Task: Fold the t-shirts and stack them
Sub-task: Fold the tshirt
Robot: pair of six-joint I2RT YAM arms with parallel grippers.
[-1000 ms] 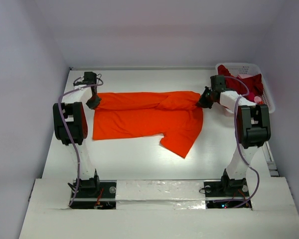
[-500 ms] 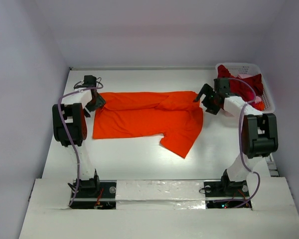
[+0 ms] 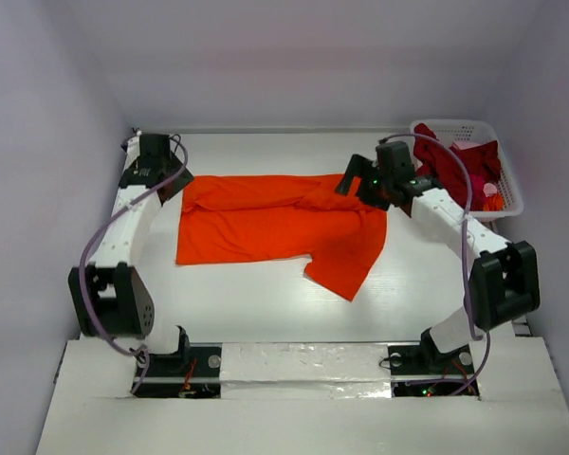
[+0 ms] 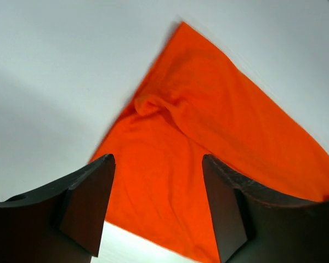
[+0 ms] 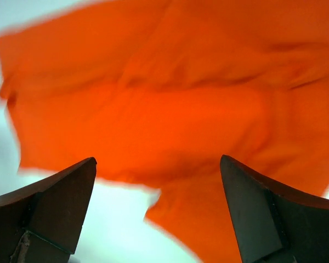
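A bright orange t-shirt (image 3: pixel 275 223) lies spread on the white table, its far edge folded over toward me and one sleeve hanging toward the near right. It fills much of the left wrist view (image 4: pixel 208 137) and the right wrist view (image 5: pixel 170 104). My left gripper (image 3: pixel 171 177) hovers open above the shirt's far left corner, nothing between its fingers (image 4: pixel 88 203). Raised over the shirt's far right corner, my right gripper (image 3: pixel 353 182) stands wide open and empty. Dark crimson t-shirts (image 3: pixel 455 161) are heaped in the basket.
A white lattice basket (image 3: pixel 508 186) stands at the far right corner, holding the crimson shirts. Enclosure walls close in on the left, right and back. Bare table (image 3: pixel 256 299) lies between the orange shirt and the arm bases.
Both grippers have opened and let go of the orange shirt's far corners. The left one lifted back toward the far left; the right one rose and swung left over the shirt.
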